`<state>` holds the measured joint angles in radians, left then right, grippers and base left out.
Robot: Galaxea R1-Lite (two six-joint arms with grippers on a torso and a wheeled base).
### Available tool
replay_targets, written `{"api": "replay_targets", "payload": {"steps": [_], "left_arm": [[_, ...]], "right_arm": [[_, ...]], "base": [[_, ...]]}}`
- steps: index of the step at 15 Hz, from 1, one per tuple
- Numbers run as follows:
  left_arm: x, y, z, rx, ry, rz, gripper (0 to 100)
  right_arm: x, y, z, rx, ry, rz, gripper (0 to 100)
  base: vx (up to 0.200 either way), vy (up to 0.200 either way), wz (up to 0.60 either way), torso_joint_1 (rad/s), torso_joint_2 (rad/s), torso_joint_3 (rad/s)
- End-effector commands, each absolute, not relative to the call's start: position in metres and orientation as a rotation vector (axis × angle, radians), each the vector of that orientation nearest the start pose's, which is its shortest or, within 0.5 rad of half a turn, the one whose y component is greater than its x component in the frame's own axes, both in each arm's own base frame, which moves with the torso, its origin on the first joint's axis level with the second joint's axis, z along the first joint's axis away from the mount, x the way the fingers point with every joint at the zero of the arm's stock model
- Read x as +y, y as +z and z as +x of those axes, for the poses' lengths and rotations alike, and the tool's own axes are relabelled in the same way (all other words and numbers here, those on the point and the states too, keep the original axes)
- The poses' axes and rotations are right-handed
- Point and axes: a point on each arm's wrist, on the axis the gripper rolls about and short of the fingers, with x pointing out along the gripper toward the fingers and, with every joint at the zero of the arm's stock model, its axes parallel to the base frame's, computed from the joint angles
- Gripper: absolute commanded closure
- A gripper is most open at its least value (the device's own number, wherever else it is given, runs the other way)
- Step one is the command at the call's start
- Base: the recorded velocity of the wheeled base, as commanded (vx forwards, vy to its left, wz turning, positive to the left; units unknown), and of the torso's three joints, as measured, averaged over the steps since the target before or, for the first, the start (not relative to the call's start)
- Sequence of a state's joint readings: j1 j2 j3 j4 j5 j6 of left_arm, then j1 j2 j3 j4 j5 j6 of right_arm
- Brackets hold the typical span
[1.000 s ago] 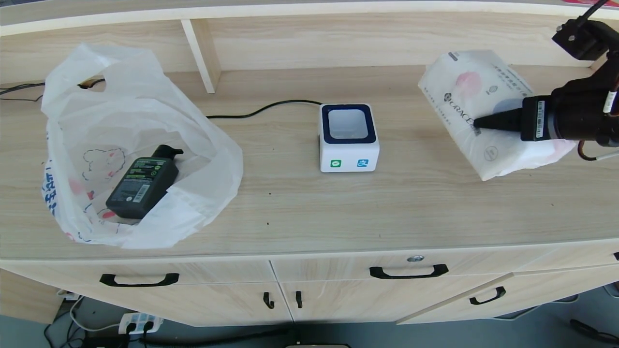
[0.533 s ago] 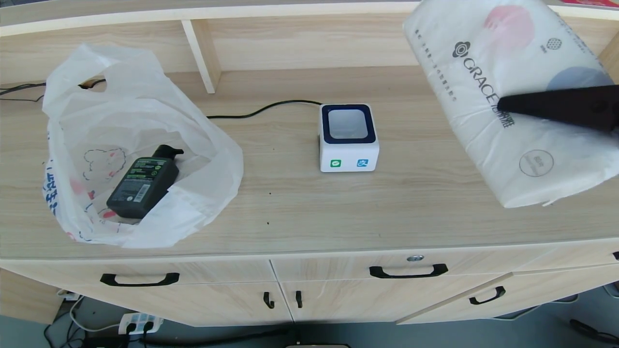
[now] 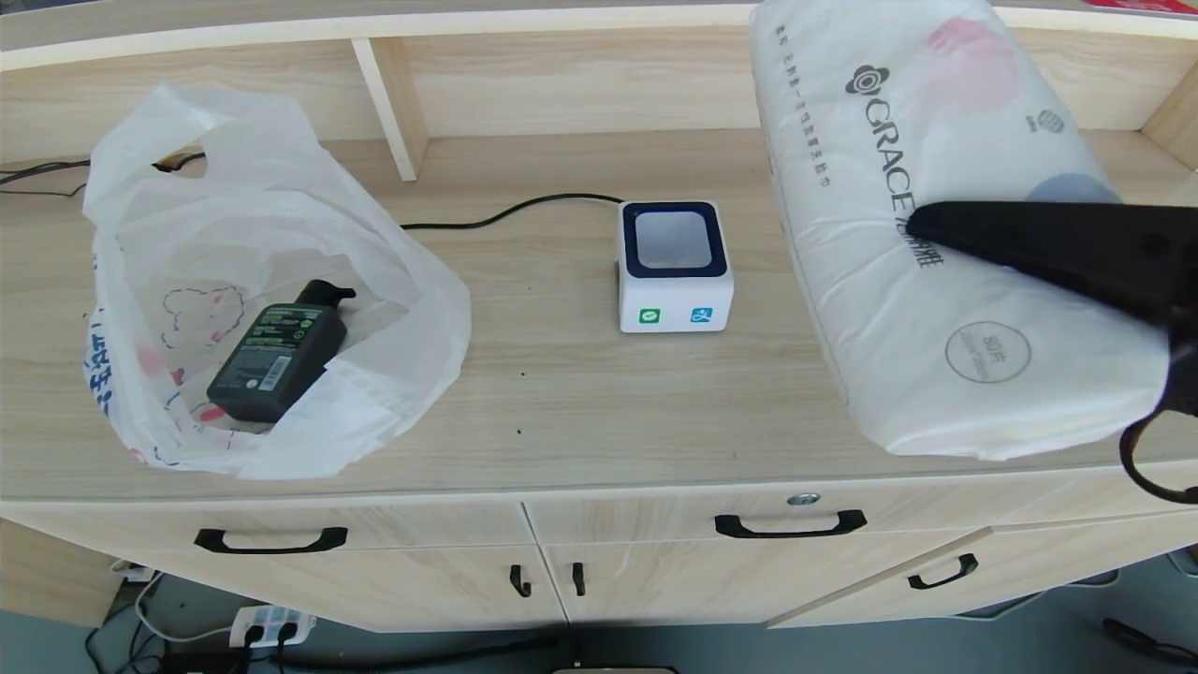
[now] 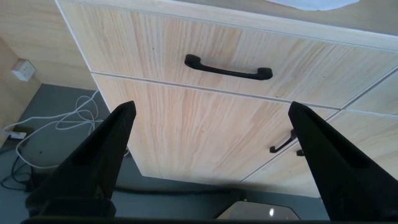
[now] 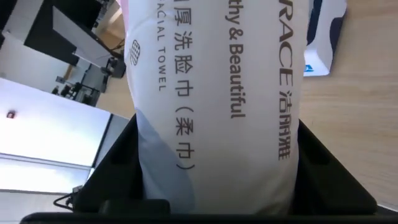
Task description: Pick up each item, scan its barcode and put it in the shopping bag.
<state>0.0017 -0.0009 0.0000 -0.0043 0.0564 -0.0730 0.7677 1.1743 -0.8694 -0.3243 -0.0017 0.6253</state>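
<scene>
My right gripper (image 3: 927, 234) is shut on a large white pack of facial towels (image 3: 936, 309), held in the air over the right part of the counter, to the right of the scanner (image 3: 672, 267). In the right wrist view the pack (image 5: 217, 106) sits between both fingers (image 5: 336, 168). The white scanner box with its dark-rimmed window stands mid-counter. The white plastic shopping bag (image 3: 253, 215) lies open at the left with a dark bottle (image 3: 276, 351) inside. My left gripper (image 4: 211, 124) hangs open in front of the counter, facing a drawer front.
A black cable (image 3: 505, 211) runs from the scanner toward the back left. A wooden divider (image 3: 393, 103) rises from the counter's rear shelf. Drawers with black handles (image 3: 791, 526) line the counter front (image 4: 228, 67). Bare counter lies between bag and scanner.
The right gripper has lifted the towel pack off the counter, up toward the camera and slightly left toward the scanner. The bag, bottle and scanner have not moved.
</scene>
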Motion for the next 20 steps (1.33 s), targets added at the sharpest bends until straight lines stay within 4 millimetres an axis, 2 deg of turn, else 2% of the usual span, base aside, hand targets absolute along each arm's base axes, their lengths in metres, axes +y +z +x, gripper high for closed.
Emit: {"api": "replay_targets", "payload": {"steps": [1, 3, 4, 6, 7, 8, 10, 12, 13, 16, 18, 20], "left_arm": [[0.001, 0.076, -0.023, -0.008, 0.058, -0.074, 0], [0.001, 0.076, -0.023, -0.008, 0.058, -0.074, 0], [0.001, 0.076, -0.023, -0.008, 0.058, -0.074, 0], [0.001, 0.076, -0.023, -0.006, 0.058, -0.057, 0], [0.001, 0.076, -0.023, -0.006, 0.058, -0.046, 0], [0.001, 0.076, -0.023, -0.004, 0.058, -0.037, 0], [0.001, 0.075, -0.023, -0.001, 0.058, -0.04, 0], [0.001, 0.075, -0.023, 0.0, 0.058, -0.041, 0], [0.001, 0.075, -0.023, 0.0, 0.058, -0.041, 0], [0.001, 0.076, -0.023, -0.004, 0.058, -0.048, 0], [0.001, 0.076, -0.023, -0.006, 0.058, -0.048, 0], [0.001, 0.076, -0.023, -0.006, 0.058, -0.045, 0]], "right_arm": [[0.134, 0.269, 0.135, 0.317, 0.73, 0.611, 100], [0.143, 0.252, 0.135, 0.302, 0.773, 0.702, 100], [0.143, 0.241, 0.126, 0.317, 0.845, 0.752, 100], [0.133, 0.222, 0.114, 0.365, 0.935, 0.74, 100], [0.132, 0.219, 0.112, 0.372, 0.949, 0.752, 100], [0.13, 0.218, 0.11, 0.432, 0.969, 0.866, 100], [0.131, 0.226, 0.109, 0.541, 1.041, 1.066, 100], [0.144, 0.225, 0.118, 0.635, 1.067, 1.098, 100], [0.15, 0.235, 0.121, 0.659, 1.083, 1.163, 100], [0.154, 0.264, 0.124, 0.77, 1.127, 1.393, 100], [0.15, 0.27, 0.132, 0.831, 1.135, 1.454, 100], [0.151, 0.268, 0.132, 0.861, 1.149, 1.447, 100]], "base": [[0.0, 0.0, 0.0, 0.0, 0.0, 0.0], [0.0, 0.0, 0.0, 0.0, 0.0, 0.0], [0.0, 0.0, 0.0, 0.0, 0.0, 0.0], [0.0, 0.0, 0.0, 0.0, 0.0, 0.0], [0.0, 0.0, 0.0, 0.0, 0.0, 0.0], [0.0, 0.0, 0.0, 0.0, 0.0, 0.0], [0.0, 0.0, 0.0, 0.0, 0.0, 0.0], [0.0, 0.0, 0.0, 0.0, 0.0, 0.0], [0.0, 0.0, 0.0, 0.0, 0.0, 0.0], [0.0, 0.0, 0.0, 0.0, 0.0, 0.0], [0.0, 0.0, 0.0, 0.0, 0.0, 0.0], [0.0, 0.0, 0.0, 0.0, 0.0, 0.0]]}}
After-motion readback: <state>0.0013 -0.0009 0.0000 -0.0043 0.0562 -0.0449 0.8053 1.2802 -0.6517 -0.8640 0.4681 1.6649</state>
